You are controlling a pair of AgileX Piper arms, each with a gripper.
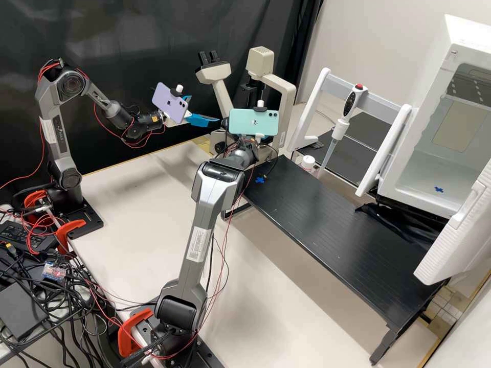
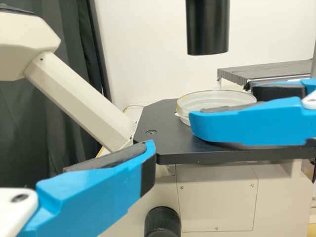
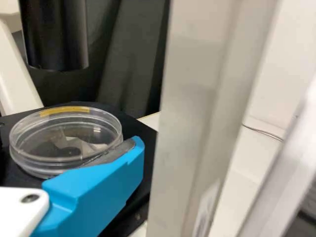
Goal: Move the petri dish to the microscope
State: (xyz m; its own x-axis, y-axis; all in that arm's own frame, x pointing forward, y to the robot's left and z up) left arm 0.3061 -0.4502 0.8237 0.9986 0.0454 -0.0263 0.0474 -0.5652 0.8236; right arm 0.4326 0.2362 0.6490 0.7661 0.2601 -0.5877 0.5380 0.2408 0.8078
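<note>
Already the petri dish (image 3: 59, 140) is at the microscope (image 1: 287, 97), over its black stage (image 2: 170, 145) and lower than the dark cylinder (image 2: 208, 27); whether it rests flat there, I cannot tell. It is clear and round, with a yellow strip along part of its rim. I have my left gripper (image 1: 205, 109) just short of the stage, its two fingers (image 2: 98, 190) spread well apart with nothing clamped between them, and a finger of my right gripper crosses in front of the dish in my left wrist view. My right gripper (image 1: 262, 138) is right by the dish's side; it is open, not clamped on it. A purple phone (image 1: 171, 104) rides on my left arm, a teal phone (image 1: 245, 120) on my right. Near the microscope stands a long black shelf (image 1: 337, 225) bearing a blue cross (image 1: 260, 180), and behind that a pipette (image 1: 339, 128) hangs upright on a white stand (image 1: 313, 105).
</note>
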